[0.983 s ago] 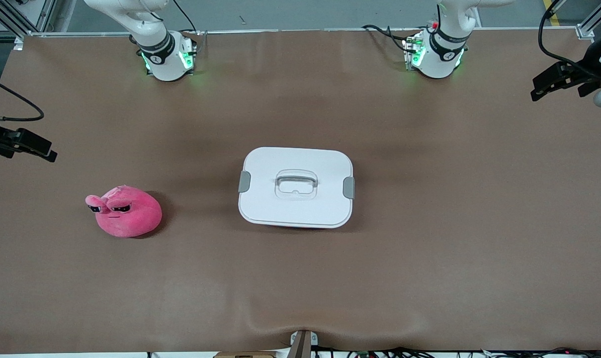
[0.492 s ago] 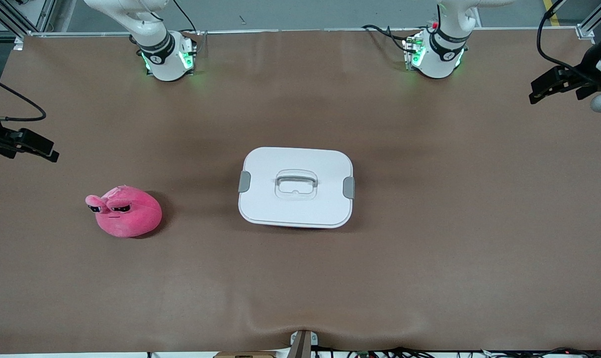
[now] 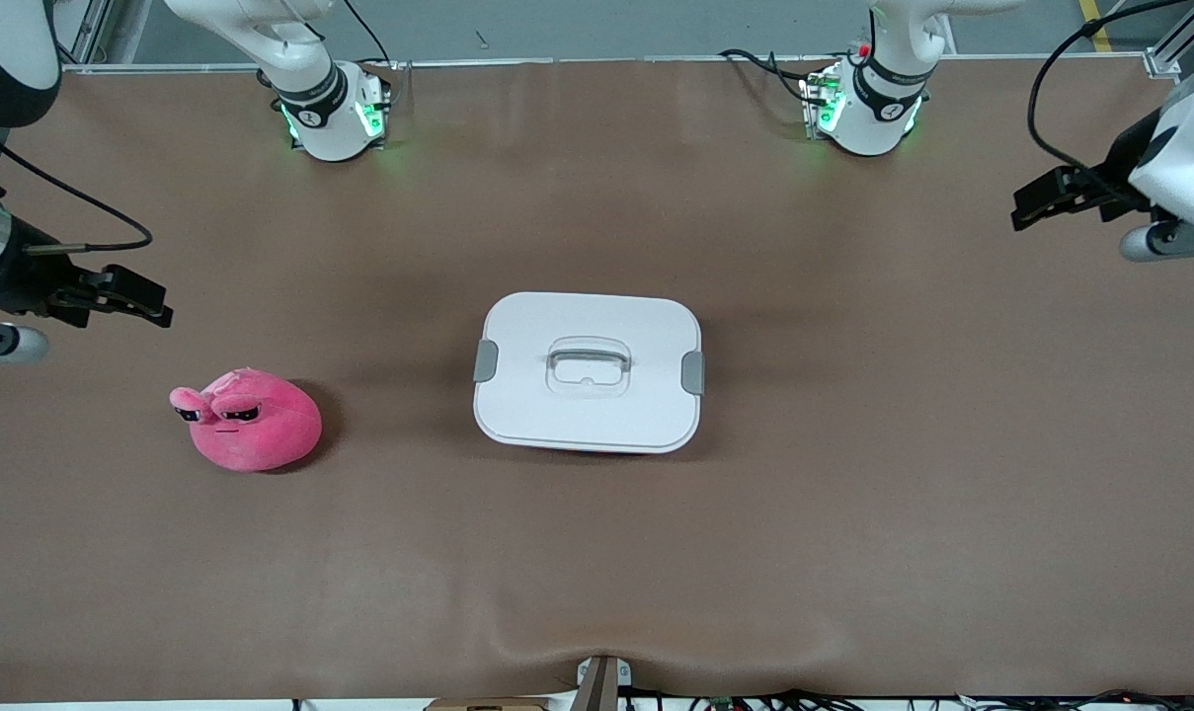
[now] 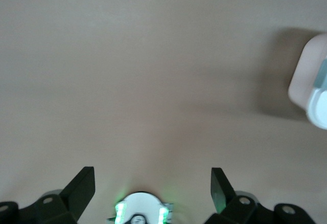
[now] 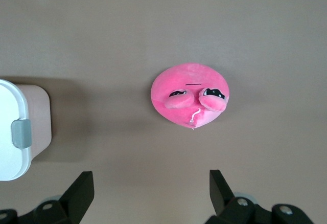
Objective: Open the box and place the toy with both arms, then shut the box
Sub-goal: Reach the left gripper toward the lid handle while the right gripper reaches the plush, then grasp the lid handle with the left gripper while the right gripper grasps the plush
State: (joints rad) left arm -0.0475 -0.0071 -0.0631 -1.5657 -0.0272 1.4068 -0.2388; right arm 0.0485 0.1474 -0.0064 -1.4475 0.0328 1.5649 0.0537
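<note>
— Brown matting covers the whole table (image 3: 853, 553), and we start at the right arm's end of it. What do we find there?

— We see the right gripper (image 3: 152, 304) hanging in the air over bare mat, above and just off the toy (image 3: 249, 419). In the right wrist view its jaws stand wide apart with nothing between them, and the toy (image 5: 190, 96) sits on the mat below, its two half-lidded eyes facing up.

— And the toy itself?

— We find it resting on the table, a round pink plush, well apart from the box (image 3: 588, 371) and a little nearer to the front camera than the box's middle.

— What about the box?

— We see it at the middle of the table, lid on. A grey clip (image 3: 485, 360) sits at the end toward the right arm and another clip (image 3: 692, 372) at the end toward the left arm. The clear handle (image 3: 588, 363) lies in its recess in the lid.

— And at the left arm's end?

— We see the left gripper (image 3: 1029, 209) in the air over bare mat, well apart from the box. Its jaws are spread wide and empty in the left wrist view, where only a corner of the box (image 4: 312, 87) shows.
</note>
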